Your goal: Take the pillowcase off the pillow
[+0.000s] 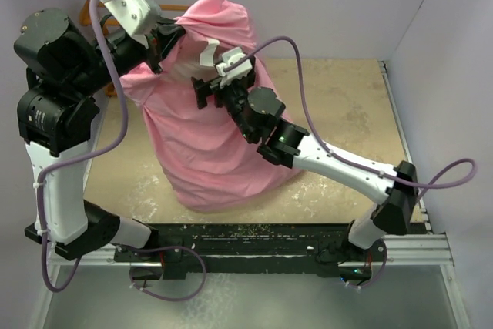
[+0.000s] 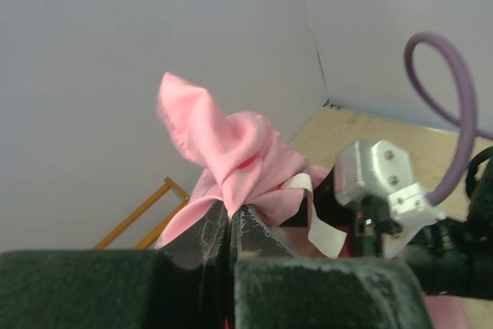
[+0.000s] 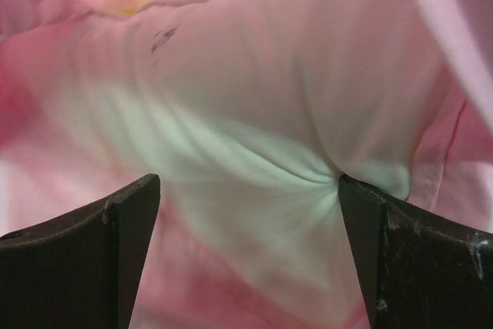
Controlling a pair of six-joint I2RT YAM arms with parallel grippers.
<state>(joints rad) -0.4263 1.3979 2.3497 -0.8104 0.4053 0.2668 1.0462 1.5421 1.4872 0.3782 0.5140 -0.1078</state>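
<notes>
Pale grey walls box in a mottled beige worktop (image 1: 347, 105). The left pincer (image 2: 229, 219) is pressed shut on a gathered fold of the large shiny pink satin pillowcase (image 1: 208, 152), high up near its top. In the left wrist view the cloth rises from the closed black fingers (image 2: 196, 236) into a crumpled peak. A white ribbon-like tag (image 2: 320, 229) curls out of the pink folds just beside the grip.

The right pincer (image 3: 246, 213) is spread wide and clamps nothing. Its two dark fingers (image 3: 115, 252) stand well apart. Between them bulges the plump cream-white pillow (image 3: 254, 152), whose cloth puckers where the right-hand finger touches it. Pink satin frames the pillow above and to the sides.

From the top camera the pillowcase stands as a tall cone-like mound left of the worktop's centre. Its long axis runs from the near edge toward the far wall. The broad base rests on the worktop near the arms' bases, and the narrow tip points up and away at the far wall. The right arm reaches in from the near right, and its pincer sits against the mound's upper middle. The left arm comes in from the left at the top.

A lilac cable (image 1: 308, 113) loops over the right arm. An orange slatted frame (image 2: 135, 221) stands by the far wall behind the left arm.
</notes>
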